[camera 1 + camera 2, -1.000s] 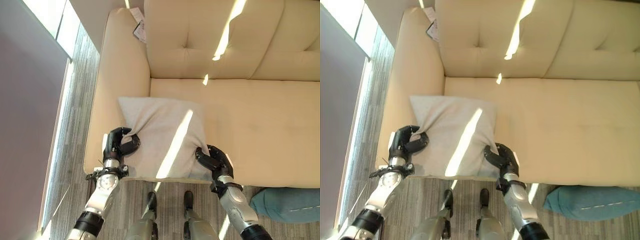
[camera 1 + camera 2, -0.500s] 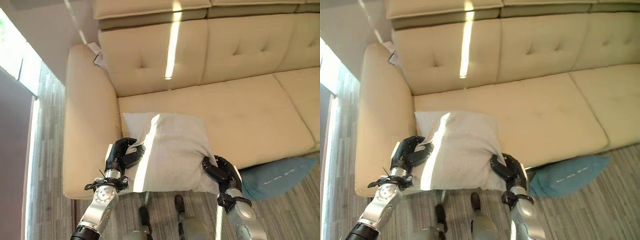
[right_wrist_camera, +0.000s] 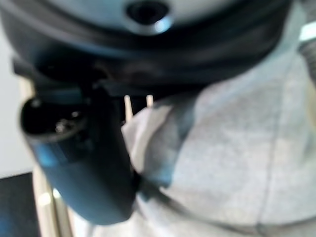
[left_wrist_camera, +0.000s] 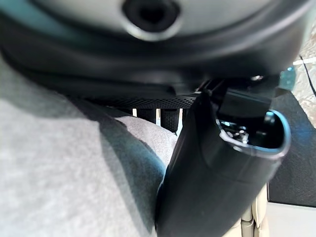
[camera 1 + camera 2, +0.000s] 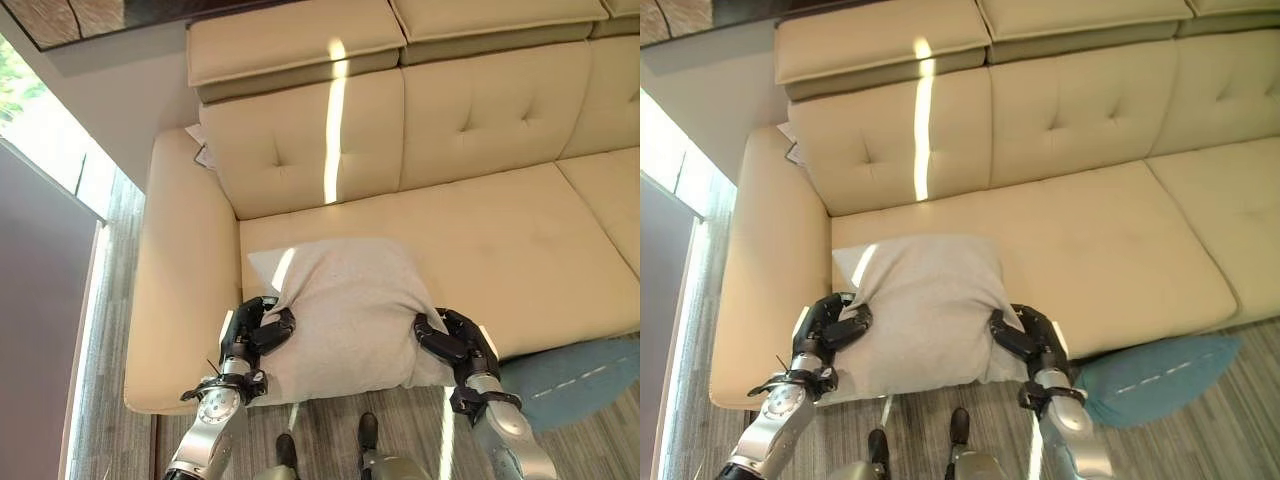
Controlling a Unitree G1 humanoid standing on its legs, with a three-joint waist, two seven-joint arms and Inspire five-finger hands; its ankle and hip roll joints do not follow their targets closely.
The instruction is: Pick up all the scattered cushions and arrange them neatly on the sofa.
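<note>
— While both hands gripped it, where did the grey cushion (image 5: 345, 310) sit?

— At the front of the cream sofa (image 5: 520, 230), on the seat nearest the armrest (image 5: 180, 270), its near edge overhanging the seat front. From the middle of the head views it lay at about 6 o'clock, the backrest at 12.

— And the hands?

— The left hand (image 5: 255, 332) had fingers and thumb curled into the cushion's 9 o'clock edge, bunching the cloth. The right hand (image 5: 452, 342) was clamped the same way on the corner at about 4 o'clock. Each wrist view showed grey fabric pinched against a dark thumb (image 4: 217, 177), and the same on the other side (image 3: 84, 163).

— Which relation mattered for the next move?

— The cushion lay between the hands, reaching away from them towards 12 o'clock. It was roughly square, so no long axis was clear; its edges ran slightly askew to the seat front. Neither hand was nearer, since both already held it. Judging by the task, it wanted carrying to 12 o'clock and standing against the backrest.

— Anything else left?

— A blue cushion (image 5: 1155, 375) lay on the striped floor (image 5: 1200, 440) at 4 o'clock, against the sofa's base, just beside the right hand. It looked like the next pickup.
</note>
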